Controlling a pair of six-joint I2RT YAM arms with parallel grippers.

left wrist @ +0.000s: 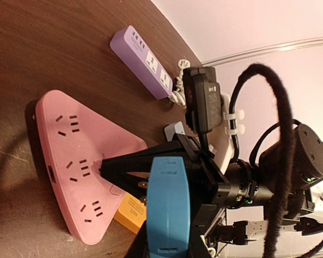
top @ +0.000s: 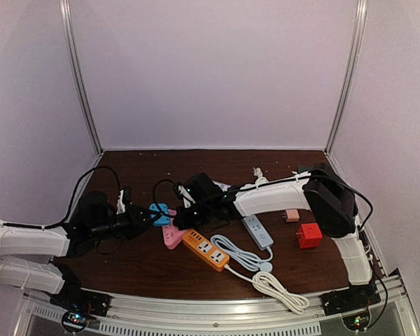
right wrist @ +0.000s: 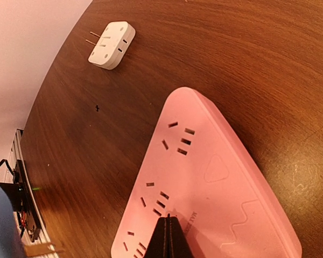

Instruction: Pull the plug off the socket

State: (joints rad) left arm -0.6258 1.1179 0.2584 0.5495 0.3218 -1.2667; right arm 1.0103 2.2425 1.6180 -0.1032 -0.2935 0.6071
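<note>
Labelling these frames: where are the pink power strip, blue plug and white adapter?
pink power strip (right wrist: 215, 177): right wrist view, top face.
blue plug (left wrist: 168, 209): left wrist view, body middle.
white adapter (right wrist: 112, 45): right wrist view, top face.

The dark wooden table (top: 140, 269) carries a pink triangular socket block (right wrist: 215, 177), an orange power strip (top: 205, 250) just beside it, a grey-blue strip (top: 257, 232), a red cube adapter (top: 309, 235), perhaps a small pink adapter (top: 292, 215), and a coiled white cable (top: 280, 288).

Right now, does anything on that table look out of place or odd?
Only mildly: a white adapter lies loose on the wooden table, away from the pink socket block, its two pins sticking out bare.
</note>
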